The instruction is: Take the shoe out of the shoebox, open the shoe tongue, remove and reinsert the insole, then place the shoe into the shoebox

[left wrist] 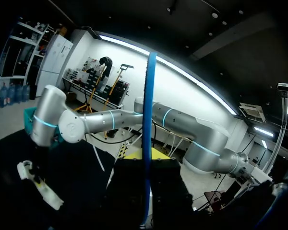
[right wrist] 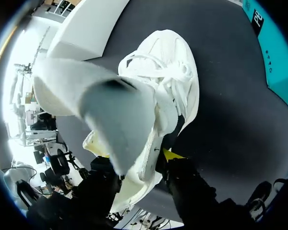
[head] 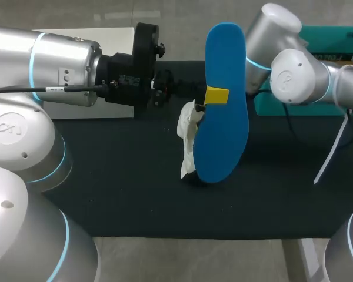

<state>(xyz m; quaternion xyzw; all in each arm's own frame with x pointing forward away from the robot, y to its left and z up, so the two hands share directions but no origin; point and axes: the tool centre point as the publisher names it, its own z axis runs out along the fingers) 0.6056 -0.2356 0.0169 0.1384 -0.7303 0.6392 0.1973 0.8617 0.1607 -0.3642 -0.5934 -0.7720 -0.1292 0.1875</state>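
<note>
L gripper (head: 216,95): clamped on insole (head: 226,138).
R gripper (right wrist: 137,165): shoe (right wrist: 173,81) pinched, near L gripper.
Reinsert: toe end to be fed in first, shoe braced.

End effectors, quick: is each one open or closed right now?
Left end effector: closed on the blue insole.
Right end effector: closed on the white shoe.

My surface is covered by a black mat (head: 123,188) from nine o'clock to three o'clock. A pale grey band (head: 188,258) borders the mat at six o'clock, another at twelve o'clock.
</note>
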